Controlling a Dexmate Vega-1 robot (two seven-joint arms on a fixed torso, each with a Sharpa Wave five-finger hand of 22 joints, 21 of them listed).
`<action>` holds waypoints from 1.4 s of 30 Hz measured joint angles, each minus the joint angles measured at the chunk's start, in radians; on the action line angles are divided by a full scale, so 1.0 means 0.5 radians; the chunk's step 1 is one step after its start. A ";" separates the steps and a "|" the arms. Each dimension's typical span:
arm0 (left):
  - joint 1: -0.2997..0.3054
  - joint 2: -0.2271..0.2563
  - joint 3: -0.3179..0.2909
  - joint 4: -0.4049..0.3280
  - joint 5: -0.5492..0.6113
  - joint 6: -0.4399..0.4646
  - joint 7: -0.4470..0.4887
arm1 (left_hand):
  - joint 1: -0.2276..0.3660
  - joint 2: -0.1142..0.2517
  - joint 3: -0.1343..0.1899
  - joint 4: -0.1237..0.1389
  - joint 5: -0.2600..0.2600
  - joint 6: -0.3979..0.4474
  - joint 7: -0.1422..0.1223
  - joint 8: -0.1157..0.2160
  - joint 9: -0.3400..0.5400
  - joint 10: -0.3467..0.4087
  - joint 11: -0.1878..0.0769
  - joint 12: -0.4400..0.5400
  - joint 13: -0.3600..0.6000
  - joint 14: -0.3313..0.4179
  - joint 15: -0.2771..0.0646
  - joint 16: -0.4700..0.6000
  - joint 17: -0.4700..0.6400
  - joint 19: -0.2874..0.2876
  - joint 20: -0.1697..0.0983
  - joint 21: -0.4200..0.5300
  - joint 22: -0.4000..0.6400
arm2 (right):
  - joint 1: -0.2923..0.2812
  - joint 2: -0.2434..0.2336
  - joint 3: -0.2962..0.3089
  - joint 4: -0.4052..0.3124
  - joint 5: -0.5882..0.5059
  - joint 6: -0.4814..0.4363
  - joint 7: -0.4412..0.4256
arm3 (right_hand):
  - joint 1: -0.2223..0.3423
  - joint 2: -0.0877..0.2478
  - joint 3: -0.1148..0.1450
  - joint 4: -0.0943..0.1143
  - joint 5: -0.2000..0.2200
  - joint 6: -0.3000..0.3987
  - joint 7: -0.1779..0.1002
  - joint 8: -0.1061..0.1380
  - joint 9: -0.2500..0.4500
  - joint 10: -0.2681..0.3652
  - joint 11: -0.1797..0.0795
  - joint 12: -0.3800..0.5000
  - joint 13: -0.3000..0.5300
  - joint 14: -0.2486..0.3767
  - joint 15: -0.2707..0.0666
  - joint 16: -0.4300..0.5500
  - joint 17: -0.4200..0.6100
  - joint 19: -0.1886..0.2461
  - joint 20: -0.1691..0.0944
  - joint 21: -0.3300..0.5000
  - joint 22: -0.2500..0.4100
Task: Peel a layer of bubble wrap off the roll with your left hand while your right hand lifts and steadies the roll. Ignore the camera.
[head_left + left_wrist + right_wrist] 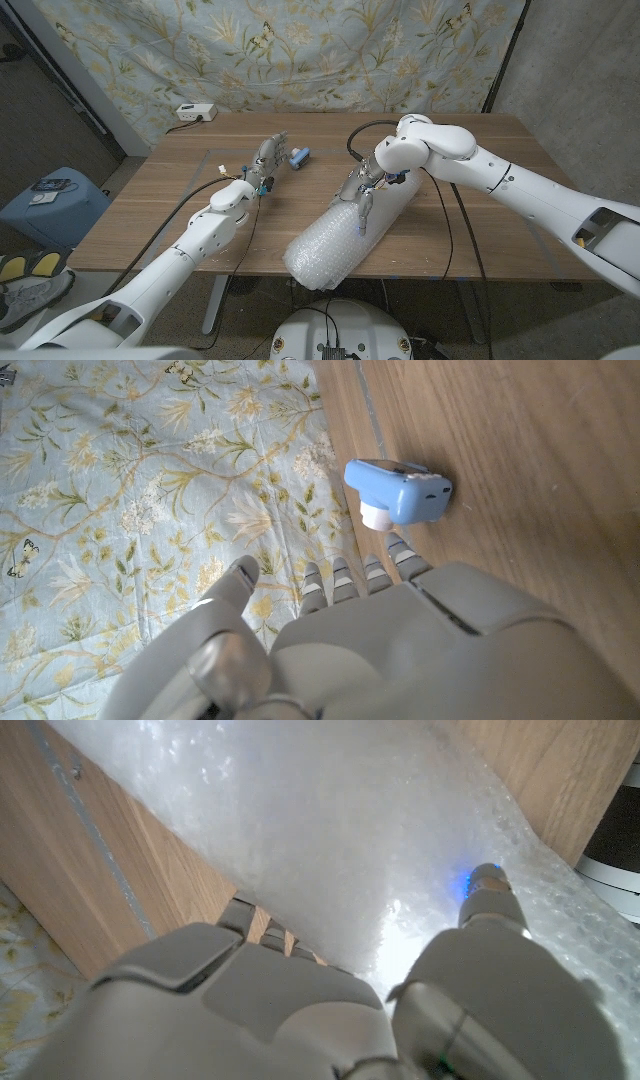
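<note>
Head view: my right hand (362, 190) rests open on the bumpy, see-through bubble wrap roll (340, 240), a fat tube on the smooth wooden table (150, 210). My left hand (268, 160) holds nothing, fingers apart, near a small rounded blue camera (301, 156).

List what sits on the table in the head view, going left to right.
White power strip at the far edge → left robot hand, empty with fingers extended → small blue camera → right robot hand on the roll → large roll of clear bubble wrap.
</note>
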 measured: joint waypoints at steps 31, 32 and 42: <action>0.053 -0.035 -0.030 -0.054 0.070 -0.098 0.156 | 0.039 0.023 0.019 -0.053 0.008 0.147 0.046 0.017 0.000 0.125 0.003 0.031 -0.001 0.125 -0.003 0.016 0.000 0.101 0.008 0.009 0.000 | -0.086 -0.051 0.091 0.206 -0.016 0.214 -0.524 | 0.243 -0.132 -0.029 -0.044 0.100 1.027 0.129 0.520 0.103 1.042 -0.167 0.840 0.550 1.111 -0.181 0.510 0.415 0.855 -0.505 0.162 0.016; 0.053 -0.037 -0.031 -0.054 0.070 -0.098 0.157 | 0.047 0.015 0.013 -0.059 0.008 0.155 0.039 0.017 0.000 0.125 0.003 0.031 -0.001 0.125 -0.003 0.016 0.000 0.105 0.012 0.009 0.000 | -0.087 -0.052 0.092 0.207 -0.016 0.225 -0.551 | 0.245 -0.134 -0.029 -0.044 0.100 1.068 0.131 0.536 0.101 1.079 -0.169 0.864 0.561 1.149 -0.182 0.524 0.429 0.882 -0.506 0.169 0.014; 0.055 -0.041 -0.038 -0.054 0.078 -0.103 0.184 | 0.047 0.015 0.019 -0.069 0.008 0.168 0.046 0.031 0.000 0.125 0.003 0.031 -0.001 0.136 0.007 0.016 0.000 0.107 0.014 0.008 0.000 | -0.134 -0.074 0.136 0.320 0.005 0.311 -0.794 | 0.316 -0.205 -0.033 -0.050 0.091 1.419 0.145 0.658 0.052 1.391 -0.204 1.048 0.570 1.500 -0.209 0.603 0.528 1.123 -0.536 0.255 0.023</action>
